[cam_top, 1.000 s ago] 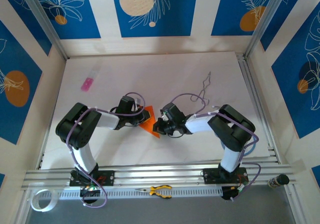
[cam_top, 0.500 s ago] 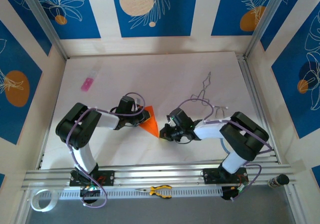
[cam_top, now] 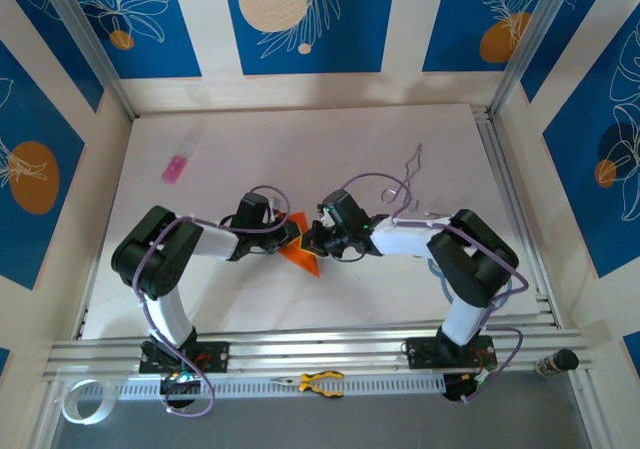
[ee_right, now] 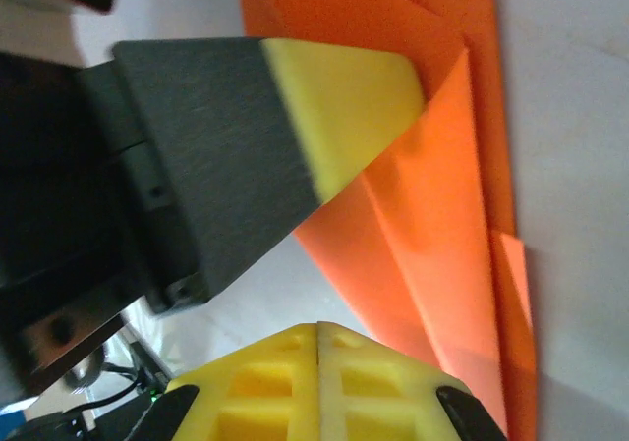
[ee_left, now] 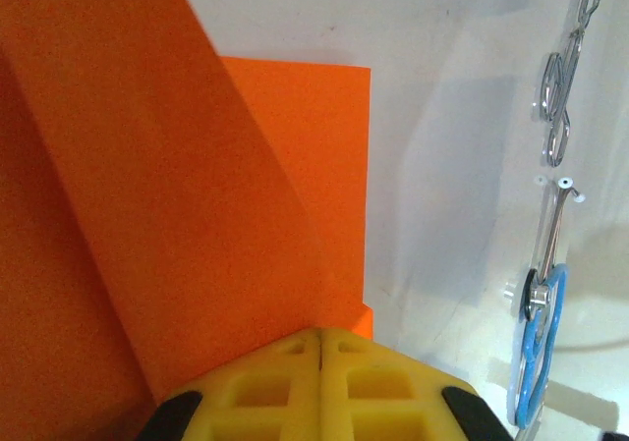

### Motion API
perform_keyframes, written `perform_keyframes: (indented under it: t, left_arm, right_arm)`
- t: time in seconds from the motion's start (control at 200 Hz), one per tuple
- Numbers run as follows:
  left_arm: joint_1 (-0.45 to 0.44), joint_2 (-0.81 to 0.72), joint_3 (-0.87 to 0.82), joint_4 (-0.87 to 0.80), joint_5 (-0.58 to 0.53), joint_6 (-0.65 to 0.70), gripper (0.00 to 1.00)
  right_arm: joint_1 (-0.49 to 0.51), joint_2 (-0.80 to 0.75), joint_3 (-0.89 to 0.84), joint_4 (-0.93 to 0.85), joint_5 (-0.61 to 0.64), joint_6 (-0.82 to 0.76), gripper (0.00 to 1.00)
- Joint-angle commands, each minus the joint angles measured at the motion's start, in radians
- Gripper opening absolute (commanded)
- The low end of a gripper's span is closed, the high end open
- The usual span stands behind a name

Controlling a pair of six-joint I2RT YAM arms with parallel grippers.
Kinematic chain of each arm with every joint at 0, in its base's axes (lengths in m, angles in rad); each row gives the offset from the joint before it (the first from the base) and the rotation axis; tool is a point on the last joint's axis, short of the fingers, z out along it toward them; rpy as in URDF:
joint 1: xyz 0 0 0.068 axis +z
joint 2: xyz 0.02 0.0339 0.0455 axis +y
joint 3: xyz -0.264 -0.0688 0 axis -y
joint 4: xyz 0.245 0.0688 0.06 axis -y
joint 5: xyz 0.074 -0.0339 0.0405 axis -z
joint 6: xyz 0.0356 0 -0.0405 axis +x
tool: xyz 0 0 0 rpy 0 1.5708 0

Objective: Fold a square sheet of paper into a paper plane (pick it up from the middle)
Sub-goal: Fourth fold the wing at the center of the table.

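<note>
The square sheet of paper (cam_top: 305,259) is bright orange and folded into a pointed, creased wedge, lying on the white table between my two grippers. In the left wrist view its layered flaps (ee_left: 197,215) spread out ahead of my left gripper (ee_left: 320,333), whose yellow pads are shut and rest on the paper's near end. The right wrist view shows that left fingertip (ee_right: 344,107) pressing on the orange paper (ee_right: 442,215). My right gripper (ee_right: 318,327) is shut, its tip at the paper's edge, with nothing between the pads. From above, the left gripper (cam_top: 292,233) and right gripper (cam_top: 316,239) almost touch.
A small pink object (cam_top: 176,168) lies at the back left. A thin bent wire (cam_top: 410,174) lies behind the right arm. Yellow-handled pliers (cam_top: 320,381) rest on the front rail, beside a tape roll (cam_top: 85,401). The table (cam_top: 400,134) has walls on three sides.
The right gripper swung away from the paper towards the front right, then came back to its right edge. The left arm and the paper stayed put.
</note>
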Motion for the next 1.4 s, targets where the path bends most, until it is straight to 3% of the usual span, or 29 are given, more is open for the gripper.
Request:
perform_keyframes:
  t: [0.0,0.445,0.73,0.91,1.151,1.391]
  left_arm:
    - [-0.006,0.045,-0.028,-0.064,-0.027,-0.002,0.0]
    - [-0.005,0.021,0.01,-0.123,-0.021,0.041,0.0]
    - [-0.006,-0.095,0.062,-0.203,0.012,0.109,0.04]
    - [-0.027,-0.116,0.07,-0.279,0.036,0.142,0.01]
    - [-0.065,-0.057,0.086,-0.271,0.038,0.136,0.0]
    - [-0.051,0.025,0.095,-0.338,-0.063,0.158,0.0]
  right_arm:
    - [0.004,0.043,0.035,-0.039,0.01,0.009,0.0]
    - [0.002,0.124,-0.034,-0.075,0.033,0.002,0.0]
    - [-0.057,0.127,-0.125,0.011,-0.069,-0.022,0.0]
    - [-0.074,0.13,-0.108,0.002,-0.081,-0.038,0.0]
    - [-0.071,0.142,-0.101,-0.004,-0.075,-0.032,0.0]
    - [-0.066,0.142,-0.113,-0.03,-0.058,-0.04,0.0]
